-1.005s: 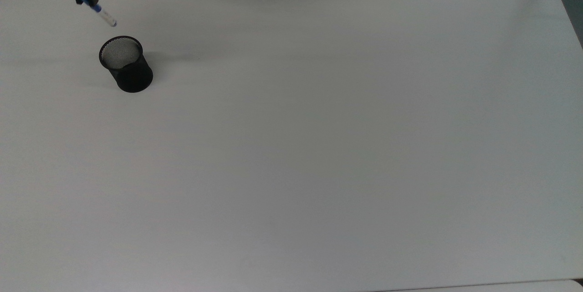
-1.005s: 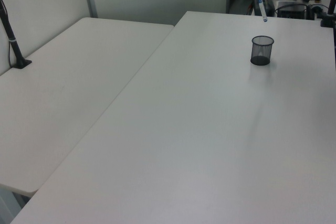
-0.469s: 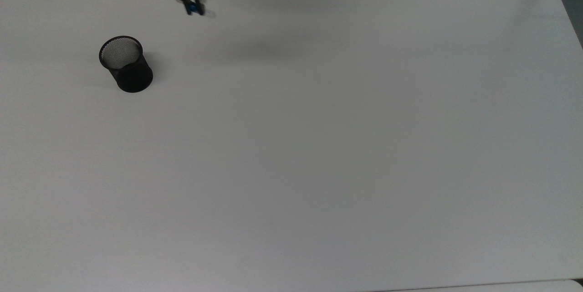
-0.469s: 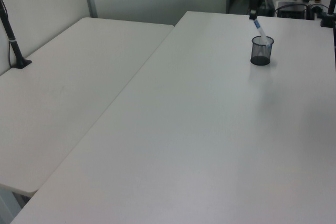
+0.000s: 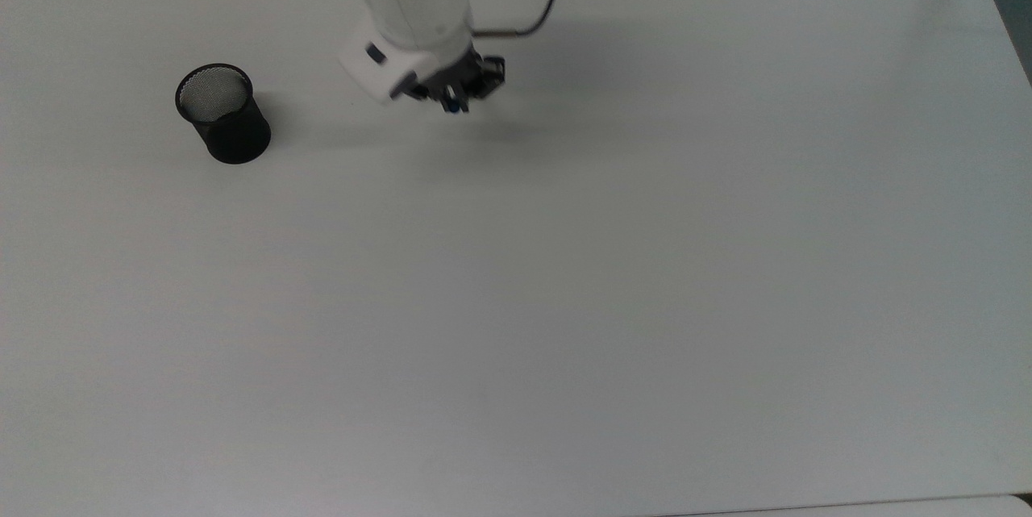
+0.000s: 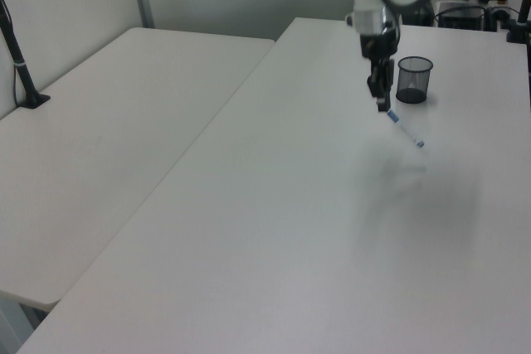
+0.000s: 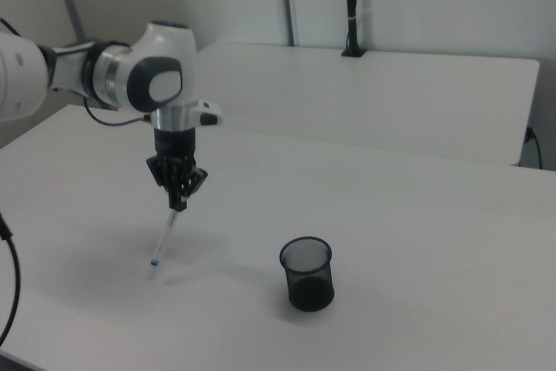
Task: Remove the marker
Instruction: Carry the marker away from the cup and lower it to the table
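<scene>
Clamping marker (image 7: 164, 238) | gripper (image 7: 177, 206) above white table (image 5: 613, 275) (mesh cup (image 7: 307, 273) apart)

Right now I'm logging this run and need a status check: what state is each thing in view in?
Marker: out of the cup, gripped at its blue cap end, hanging tilted above the table.
Cup: upright, empty as far as the top view shows, apart from the marker.
Gripper: jaws shut on the marker, pointing down.
Table: bare where the marker hangs.
</scene>
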Controlling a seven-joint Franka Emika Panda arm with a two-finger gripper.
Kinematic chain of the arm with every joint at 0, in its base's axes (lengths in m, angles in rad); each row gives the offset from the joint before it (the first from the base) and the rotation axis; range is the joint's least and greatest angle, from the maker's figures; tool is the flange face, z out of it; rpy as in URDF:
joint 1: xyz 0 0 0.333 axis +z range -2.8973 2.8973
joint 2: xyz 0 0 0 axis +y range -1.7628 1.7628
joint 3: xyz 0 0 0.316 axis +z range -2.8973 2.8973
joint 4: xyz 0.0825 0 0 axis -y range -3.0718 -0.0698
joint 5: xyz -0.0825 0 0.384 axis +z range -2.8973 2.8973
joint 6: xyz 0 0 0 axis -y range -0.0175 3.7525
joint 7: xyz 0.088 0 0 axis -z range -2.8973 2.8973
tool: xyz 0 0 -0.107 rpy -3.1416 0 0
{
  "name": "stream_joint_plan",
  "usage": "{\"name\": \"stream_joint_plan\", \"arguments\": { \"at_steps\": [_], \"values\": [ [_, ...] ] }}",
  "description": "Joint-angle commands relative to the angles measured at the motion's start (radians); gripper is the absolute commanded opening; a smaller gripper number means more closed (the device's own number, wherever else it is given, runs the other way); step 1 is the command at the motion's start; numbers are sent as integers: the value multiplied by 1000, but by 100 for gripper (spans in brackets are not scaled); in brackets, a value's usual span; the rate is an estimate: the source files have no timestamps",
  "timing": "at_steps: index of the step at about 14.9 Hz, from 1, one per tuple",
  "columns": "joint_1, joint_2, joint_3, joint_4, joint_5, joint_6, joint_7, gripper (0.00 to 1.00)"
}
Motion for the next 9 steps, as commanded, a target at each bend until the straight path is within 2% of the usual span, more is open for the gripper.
{"name": "stream_joint_plan", "arguments": {
  "at_steps": [1,5,9],
  "values": [
    [24,88,-1,10,-21,80,76,3],
    [35,137,-1,10,-31,151,94,3],
    [51,203,2,9,-77,284,186,4]
  ]
}}
